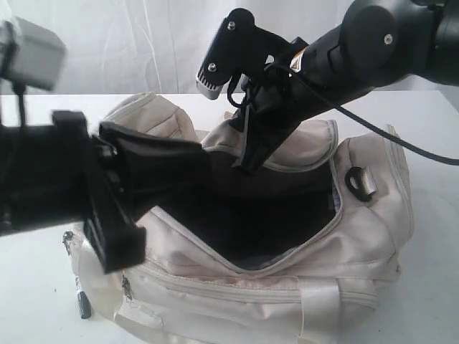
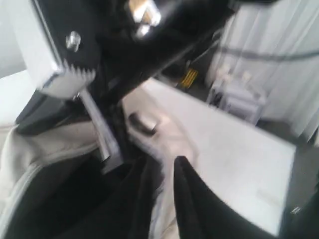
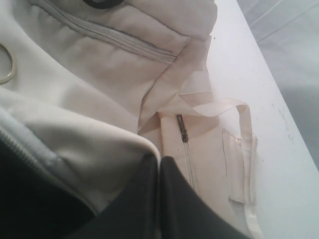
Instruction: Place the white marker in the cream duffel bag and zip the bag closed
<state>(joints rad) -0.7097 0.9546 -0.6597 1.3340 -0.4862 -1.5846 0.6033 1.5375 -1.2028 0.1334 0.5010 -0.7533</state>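
The cream duffel bag [image 1: 344, 236] lies open on the white table, its dark inside showing. My right gripper [image 1: 247, 161] comes in from the upper right and is shut on the edge of the curved top flap [image 1: 301, 147], holding it up. In the right wrist view the right gripper [image 3: 159, 162] has its fingers pressed together at the flap's rim [image 3: 99, 144]. My left gripper [image 1: 197, 161] reaches from the left over the opening. The left wrist view is blurred: the left gripper [image 2: 162, 174] has pale fabric showing in the narrow gap between its fingers. The white marker is out of view.
A grey zipper pull [image 1: 84, 304] dangles at the bag's front left corner. A black strap ring [image 1: 358, 179] sits on the right end. Another zipper pull [image 3: 182, 128] and a webbing handle [image 3: 244, 149] lie on the bag's side. The table edge [image 2: 279, 219] drops to the floor.
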